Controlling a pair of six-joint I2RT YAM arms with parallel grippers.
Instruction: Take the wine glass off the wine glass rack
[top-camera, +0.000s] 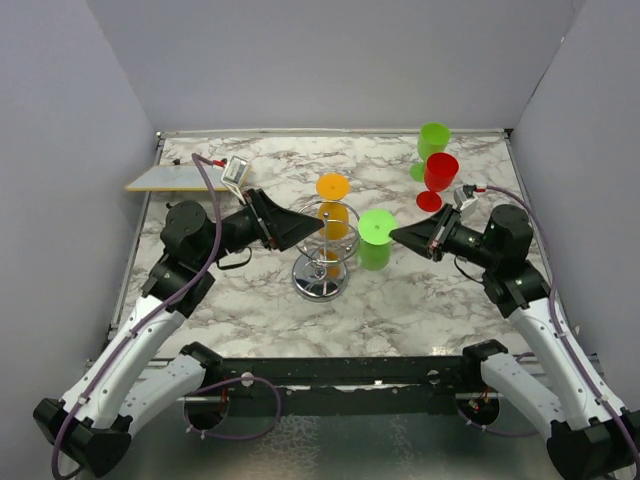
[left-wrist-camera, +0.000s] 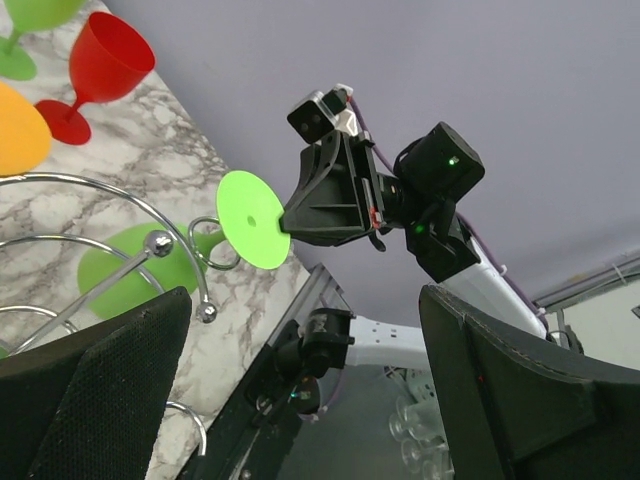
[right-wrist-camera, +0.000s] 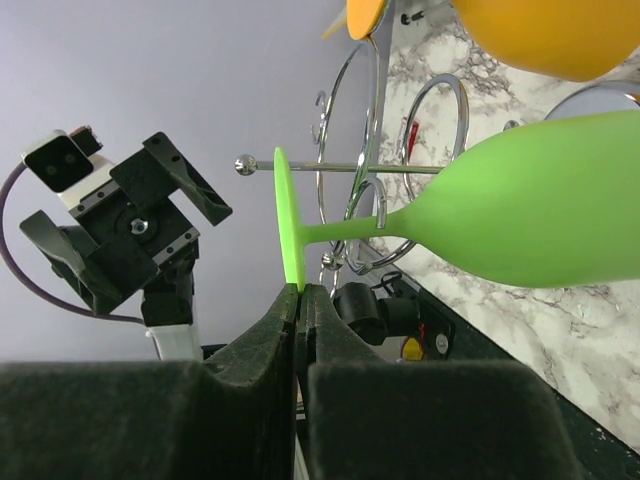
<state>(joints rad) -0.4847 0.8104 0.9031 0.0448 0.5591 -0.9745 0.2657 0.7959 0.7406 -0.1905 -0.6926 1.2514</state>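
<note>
The green wine glass (top-camera: 376, 240) hangs foot-up in a wire loop on the right side of the wine glass rack (top-camera: 320, 283), at the centre of the top view, beside an orange glass (top-camera: 333, 215). Our right gripper (right-wrist-camera: 300, 300) is pinched tight on the thin edge of the round foot. The left gripper (top-camera: 308, 228) sits spread wide at the rack's left side, holding nothing. We judge the glass to be light, stiff, smooth plastic. An edge pinch could let it swivel or slip, so the stem just under the foot looks the surer hold.
</note>
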